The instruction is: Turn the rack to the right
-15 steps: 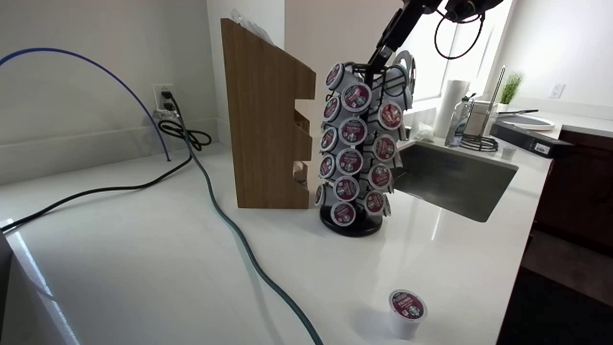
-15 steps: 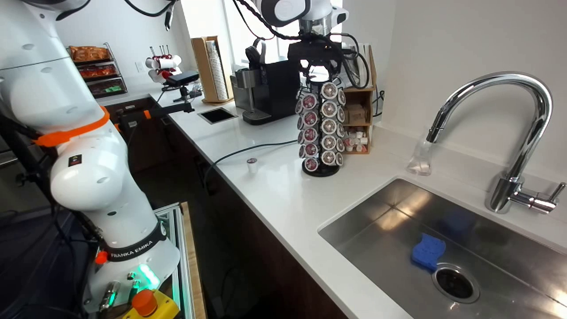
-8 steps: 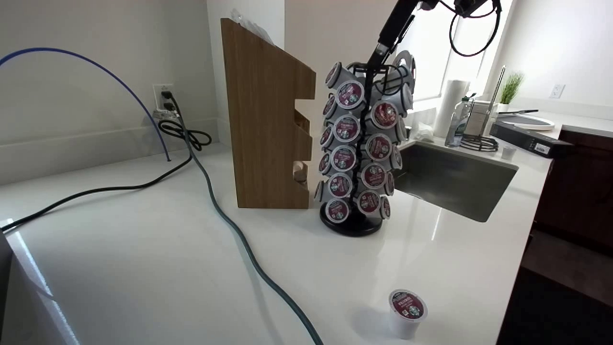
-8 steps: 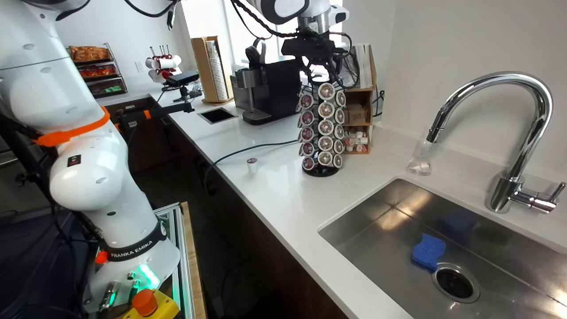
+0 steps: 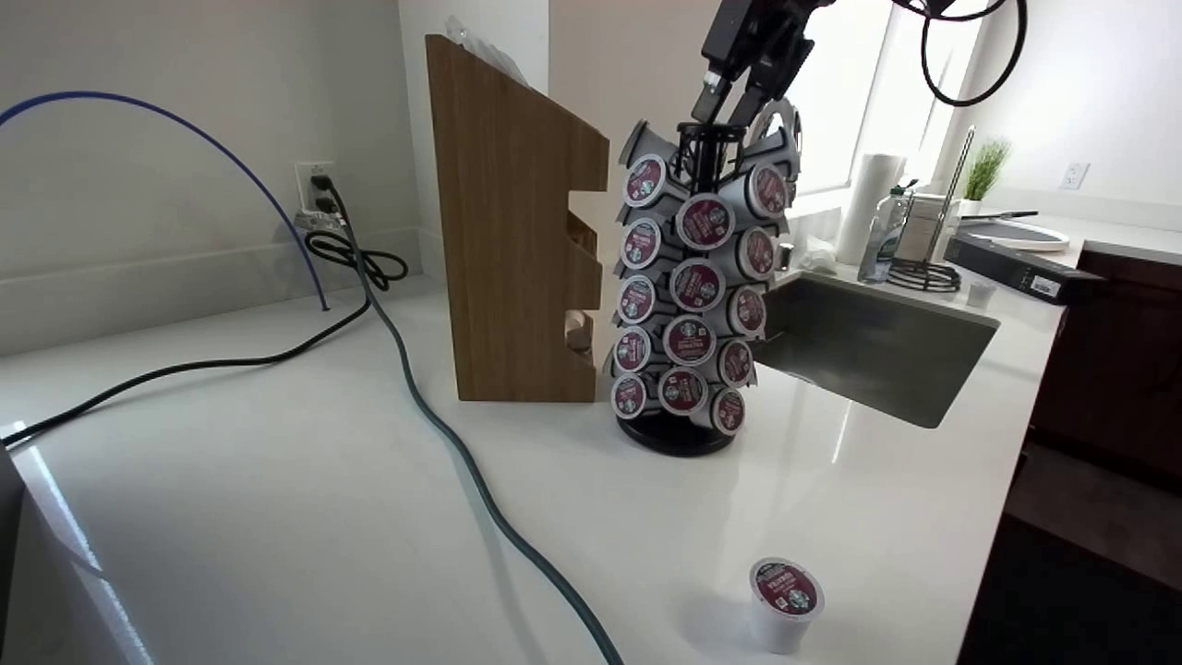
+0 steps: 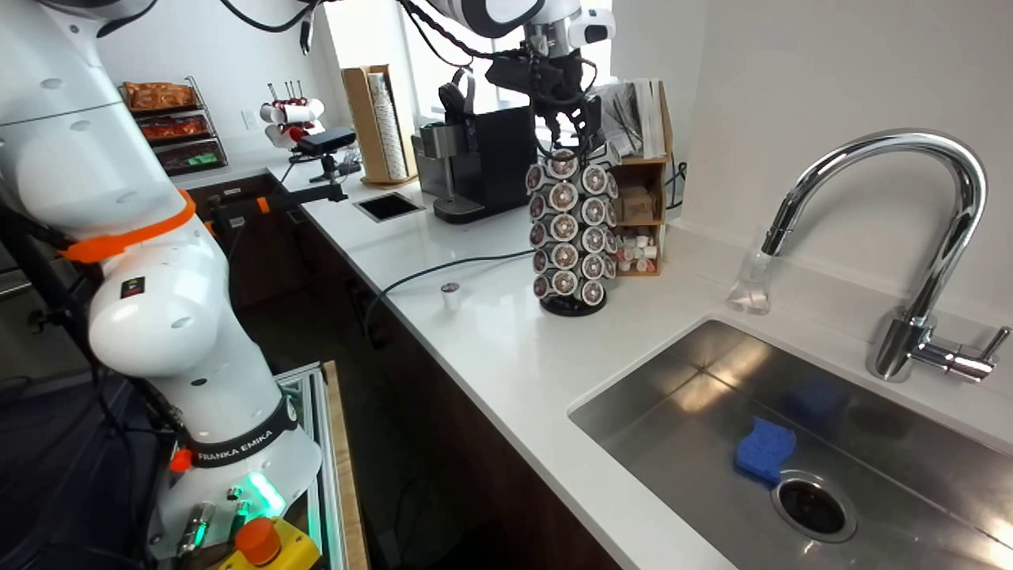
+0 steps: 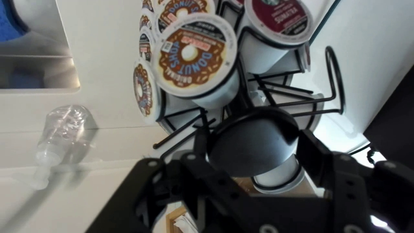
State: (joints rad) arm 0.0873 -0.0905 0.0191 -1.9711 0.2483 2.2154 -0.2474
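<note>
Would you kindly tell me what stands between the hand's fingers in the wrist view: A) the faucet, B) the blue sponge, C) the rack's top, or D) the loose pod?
C: the hand has a finger on either side of the round dark top of the rack.

White arm (image 6: 158,328), orange strap (image 6: 136,236), "FRANKA EMIKA" band (image 6: 244,445), black fingers (image 7: 314,152)

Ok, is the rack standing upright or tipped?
Upright: in both exterior views the rack stands on its round base, flat on the counter.
</note>
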